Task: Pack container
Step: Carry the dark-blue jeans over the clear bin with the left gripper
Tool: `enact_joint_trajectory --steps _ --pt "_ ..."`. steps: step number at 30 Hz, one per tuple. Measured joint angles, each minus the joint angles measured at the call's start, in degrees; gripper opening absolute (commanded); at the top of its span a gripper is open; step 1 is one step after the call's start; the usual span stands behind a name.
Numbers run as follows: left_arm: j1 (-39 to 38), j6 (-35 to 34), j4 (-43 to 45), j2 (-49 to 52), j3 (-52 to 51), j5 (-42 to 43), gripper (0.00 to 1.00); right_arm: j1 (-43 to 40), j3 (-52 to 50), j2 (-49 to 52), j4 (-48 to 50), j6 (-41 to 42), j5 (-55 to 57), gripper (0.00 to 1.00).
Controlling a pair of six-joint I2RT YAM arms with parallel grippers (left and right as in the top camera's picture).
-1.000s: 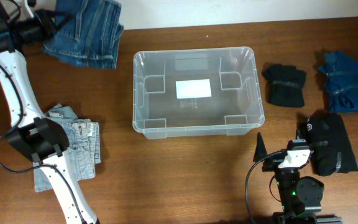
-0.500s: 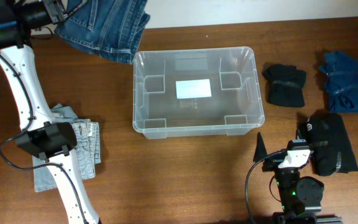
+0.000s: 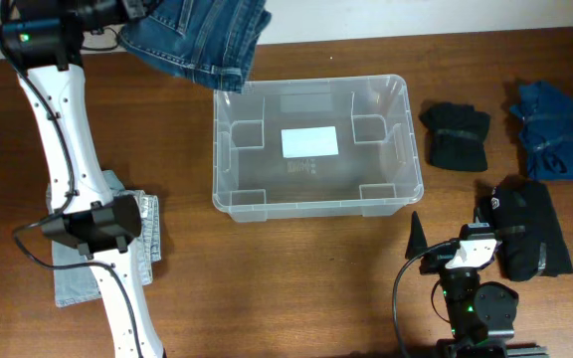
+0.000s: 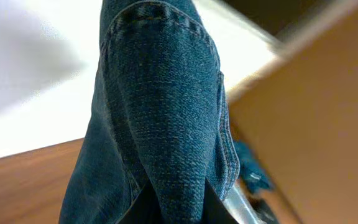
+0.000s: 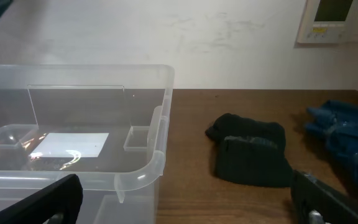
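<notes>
Container (image 3: 404,149) sits open-top at ctr of the counter (image 3: 296,288), long side running L–R. It is clear plastic w/ a white label (image 3: 309,142) on its base and nothing inside.

L fingers (image 3: 135,12) are up at the far L corner of the overhead view, clenched on a pair of dark jeans (image 3: 205,38). The jeans hang in a folded bunch. Their lower edge overlaps the container's back-L corner as seen from above, but can't tell if cloth touches the rim. In the L wrist view the denim fills the middle of the shot, w/ seam and stitching up close. The fingers themselves are mostly hidden by it.

R fingers (image 3: 416,237) are spread wide w/ nothing btwn them. They hang low over the counter near its front edge, R of the container and pointing toward its R end. In the R wrist view both tips show at the bottom corners, w/ the container's near corner just ahead.

Other clothes on the counter:
- A pair of light jeans (image 3: 150,231), folded, lies on the L side, partly under the L arm.
- A black folded piece (image 3: 456,136) lies just R of the container.
- A blue bundle (image 3: 552,129) lies further R, near the edge.
- A larger black piece (image 3: 537,239) lies in front of those two, beside the R arm.
</notes>
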Motion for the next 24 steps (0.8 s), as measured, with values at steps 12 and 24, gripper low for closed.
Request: enact_joint_trajectory --steps 12,24 --pt "-7.76 11.26 -15.37 -4.74 -0.02 -36.24 0.00 0.00 0.00 0.00 0.00 0.02 0.00 0.98" --pt "-18.38 12.24 -22.86 -11.72 0.00 -37.55 0.00 0.00 0.00 0.00 0.00 -0.02 0.00 0.98"
